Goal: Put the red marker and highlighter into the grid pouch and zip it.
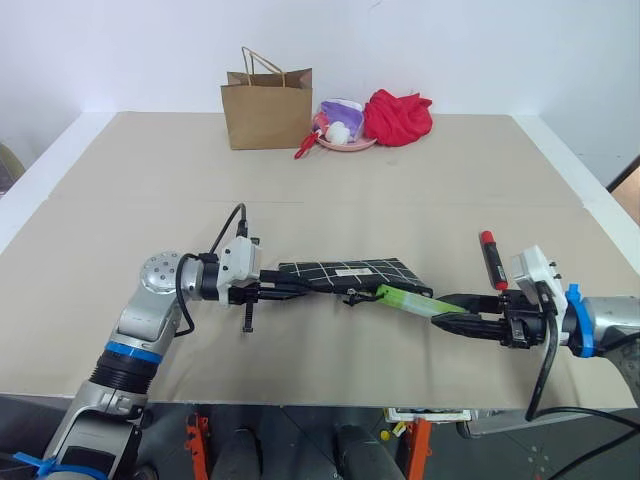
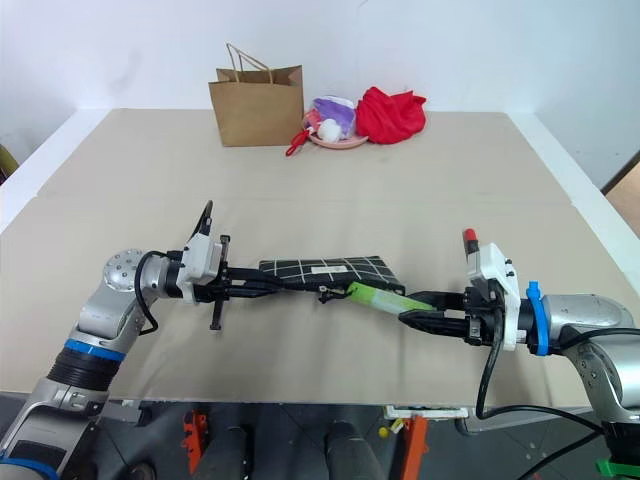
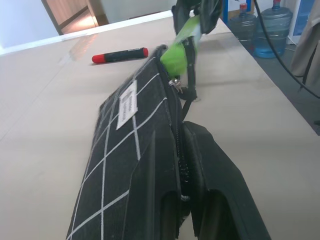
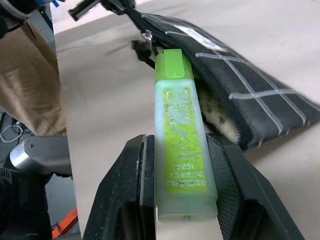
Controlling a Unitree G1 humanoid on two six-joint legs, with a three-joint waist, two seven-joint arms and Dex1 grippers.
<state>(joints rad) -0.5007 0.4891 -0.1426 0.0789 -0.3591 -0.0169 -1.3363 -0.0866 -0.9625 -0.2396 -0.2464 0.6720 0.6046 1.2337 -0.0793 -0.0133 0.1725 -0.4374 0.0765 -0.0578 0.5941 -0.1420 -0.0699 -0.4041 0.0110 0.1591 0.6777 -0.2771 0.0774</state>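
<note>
Right tool [image 1: 452,314] clamps the highlighter [image 1: 418,302], cap tip at the grid pouch [image 1: 345,274] mouth. Left tool [image 1: 285,290] pinches the pouch's 9 o'clock end. Red marker [image 1: 490,259] on table at pouch's 3 o'clock. Keep mouth taut; slide highlighter in along zipper line.

A laboratory or test room is indicated. A large work table [image 1: 120,250] covered in plain beige sheeting is set against bare white walls. Loose props are grouped at its far edge: a brown paper bag [image 1: 266,108], a red cloth [image 1: 398,117] and a pink dish [image 1: 345,141]. Water-cooler bottles [image 3: 260,27] are seen on the floor beside the table.
</note>
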